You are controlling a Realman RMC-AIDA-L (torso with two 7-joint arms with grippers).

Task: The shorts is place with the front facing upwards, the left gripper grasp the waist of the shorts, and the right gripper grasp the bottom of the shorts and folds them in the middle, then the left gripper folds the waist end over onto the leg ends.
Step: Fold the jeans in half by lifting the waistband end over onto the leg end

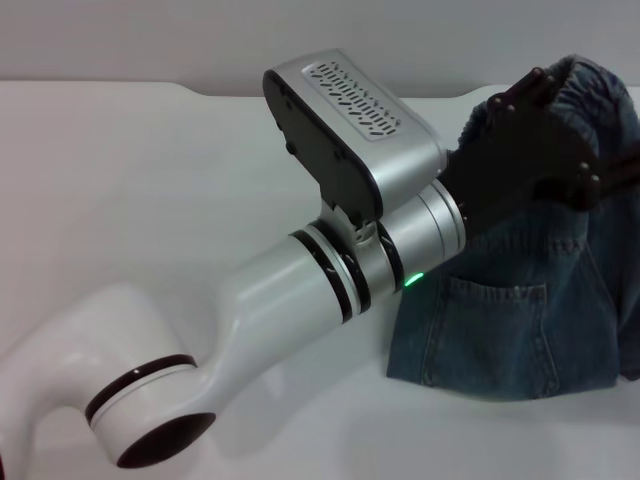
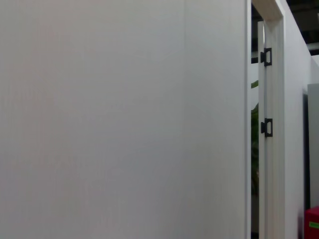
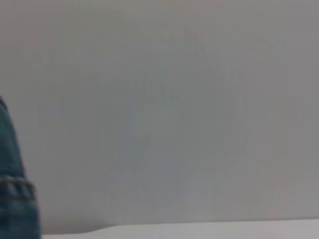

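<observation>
- Head view: the left gripper [image 1: 560,135] is reached across the white table [image 1: 150,180] from the left arm [image 1: 290,290], its green ring light lit, and it sits over the far end of the shorts [image 1: 520,320]. Whether its black claw is spread or pinching denim cannot be told, since the fingertips merge with the fabric.
- Head view: the shorts lie at the right side of the table, already doubled lengthwise, with the puckered waist end [image 1: 600,85] raised at the far side and a stitched pocket [image 1: 495,315] facing up nearer the robot. The leg ends cannot be made out here.
- Head view: the denim looks thick and stiff, with a gathered elastic band and flat double seams. As a judgement, the waist should be held through both layers and carried low and evenly toward the hems, so the fold lands square.
- Left wrist view: only a plain white wall panel [image 2: 124,119] and a door frame with 2 black hinges [image 2: 267,92] are shown; no fingers appear.
- Right wrist view: a strip of blue denim with a stitched seam is seen at the frame's edge against a pale wall; the right gripper is not seen in any view.
</observation>
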